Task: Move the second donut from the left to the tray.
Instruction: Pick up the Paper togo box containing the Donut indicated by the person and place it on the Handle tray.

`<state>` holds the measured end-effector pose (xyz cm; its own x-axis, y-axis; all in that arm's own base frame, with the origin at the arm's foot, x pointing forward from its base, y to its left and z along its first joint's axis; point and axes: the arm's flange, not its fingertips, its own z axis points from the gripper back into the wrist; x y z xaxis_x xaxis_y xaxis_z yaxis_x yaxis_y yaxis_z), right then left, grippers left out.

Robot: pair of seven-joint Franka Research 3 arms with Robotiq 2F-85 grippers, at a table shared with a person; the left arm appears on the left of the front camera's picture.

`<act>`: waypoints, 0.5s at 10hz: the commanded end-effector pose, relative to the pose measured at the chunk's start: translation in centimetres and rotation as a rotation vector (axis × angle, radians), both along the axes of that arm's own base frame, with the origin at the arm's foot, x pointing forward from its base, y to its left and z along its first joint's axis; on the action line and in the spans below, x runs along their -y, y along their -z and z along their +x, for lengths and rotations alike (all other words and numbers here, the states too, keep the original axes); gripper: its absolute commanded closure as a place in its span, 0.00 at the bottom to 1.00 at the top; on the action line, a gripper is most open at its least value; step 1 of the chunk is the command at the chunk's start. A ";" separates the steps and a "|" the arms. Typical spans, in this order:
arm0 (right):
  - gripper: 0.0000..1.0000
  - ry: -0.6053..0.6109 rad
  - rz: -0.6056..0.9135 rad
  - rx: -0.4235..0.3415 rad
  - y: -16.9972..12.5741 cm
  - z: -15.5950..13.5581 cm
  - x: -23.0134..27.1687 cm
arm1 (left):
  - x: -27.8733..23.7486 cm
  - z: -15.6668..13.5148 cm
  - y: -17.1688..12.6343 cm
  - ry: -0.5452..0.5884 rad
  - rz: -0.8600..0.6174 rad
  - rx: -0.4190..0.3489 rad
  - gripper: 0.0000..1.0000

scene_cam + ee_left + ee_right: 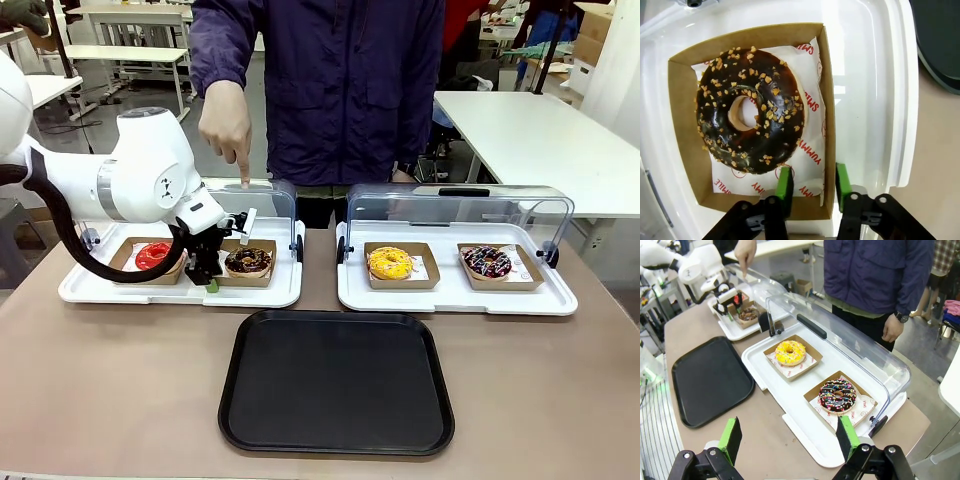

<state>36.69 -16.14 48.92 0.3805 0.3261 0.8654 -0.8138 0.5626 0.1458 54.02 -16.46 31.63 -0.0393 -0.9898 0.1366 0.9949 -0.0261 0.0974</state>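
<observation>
The left gripper (813,186) is closing on the near wall of the cardboard holder (686,130) carrying the second donut from the left (750,110), in the left white tray (95,292). The black tray (335,382) lies nearer, to the right. The right gripper (788,436) hangs wide apart.

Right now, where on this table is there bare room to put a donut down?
The black tray in the middle lies bare. Bare tabletop flanks it on both sides, and a narrow strip runs between the two white trays. It is crowded on the left white tray, where the left pincer is closing on the chocolate donut's cardboard holder beside the red donut.
</observation>
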 end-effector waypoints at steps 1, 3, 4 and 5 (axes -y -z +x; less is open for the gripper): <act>0.00 -0.008 0.014 0.038 -0.1 0.4 0.1 | 0.2 0.0 -0.6 -0.011 0.036 -0.010 0.95; 0.00 -0.008 0.014 0.038 -0.1 0.4 0.1 | 0.1 0.0 -0.7 -0.005 0.042 -0.022 1.00; 0.00 -0.008 0.014 0.038 -0.1 0.4 0.1 | 0.1 0.0 -0.7 -0.005 0.040 -0.028 1.00; 0.00 -0.008 0.014 0.038 -0.1 0.4 0.1 | 0.0 0.1 -0.6 -0.005 0.045 -0.029 1.00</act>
<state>36.69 -16.14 48.92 0.3804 0.3261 0.8654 -0.8138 0.5626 0.1458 54.05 -16.47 31.96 -0.0464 -0.9922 0.1159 0.9960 -0.0372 0.0809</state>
